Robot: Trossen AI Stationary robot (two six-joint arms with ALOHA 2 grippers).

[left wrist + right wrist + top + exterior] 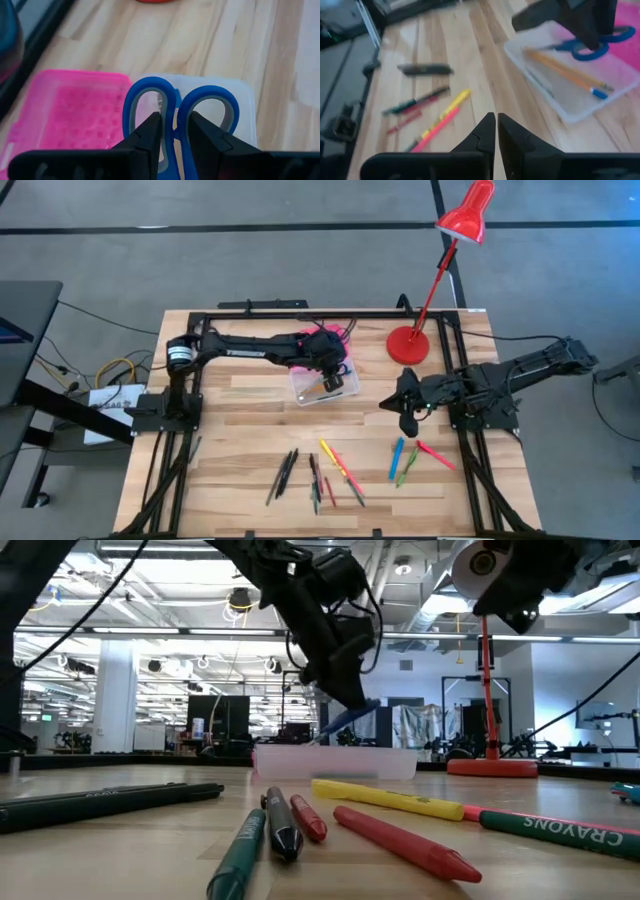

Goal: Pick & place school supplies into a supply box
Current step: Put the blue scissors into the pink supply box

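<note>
- Assorted thin crayons, pens and markers (335, 470) are lying loose on the near side of the light wooden desk (240, 435).
- Right pincer (408, 418) is hovering above the desk beside the red lamp base (408, 345), fingers pressed together, holding nothing.
- Left pincer (174, 131) is pinching blue-handled scissors (180, 112) above the clear plastic box with pink lid (322, 380), farther back.

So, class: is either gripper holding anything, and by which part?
The left gripper holds the blue-handled scissors, pinched where the two handle loops meet, above the supply box. The right gripper holds nothing.
</note>
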